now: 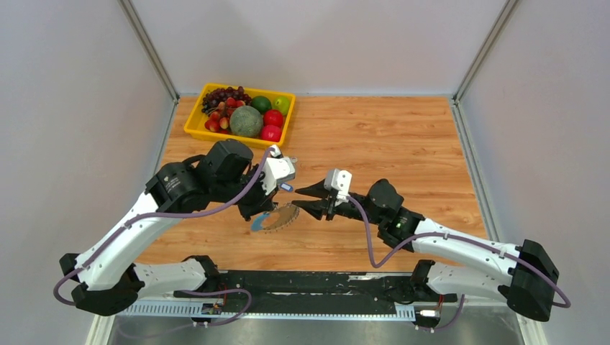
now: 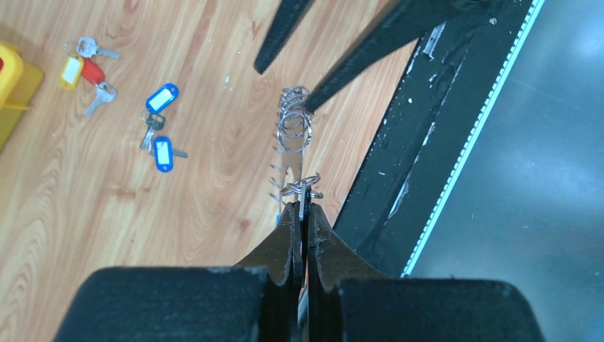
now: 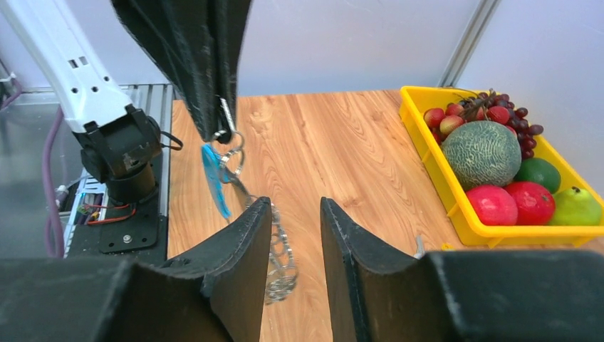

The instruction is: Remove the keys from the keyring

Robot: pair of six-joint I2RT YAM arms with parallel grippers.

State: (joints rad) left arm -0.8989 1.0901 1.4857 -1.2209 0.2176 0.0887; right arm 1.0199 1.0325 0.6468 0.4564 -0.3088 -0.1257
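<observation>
The keyring (image 1: 277,218) hangs well above the table, held edge-on. Its blue arc (image 3: 214,178) and its fringe of silvery rings (image 3: 281,256) show in the right wrist view. My left gripper (image 2: 303,208) is shut on a small ring at the hoop's rim. My right gripper (image 3: 295,206) is open, and one fingertip (image 2: 308,103) touches the fringe of rings. Loose keys lie on the table: two with blue tags (image 2: 162,100) and a group with red and yellow tags (image 2: 82,68).
A yellow fruit tray (image 1: 193,122) with a melon, grapes and other fruit stands at the back left; it also shows in the right wrist view (image 3: 456,192). The black base rail (image 1: 309,284) runs along the near edge. A blue tag (image 1: 286,187) lies by my left gripper (image 1: 265,210).
</observation>
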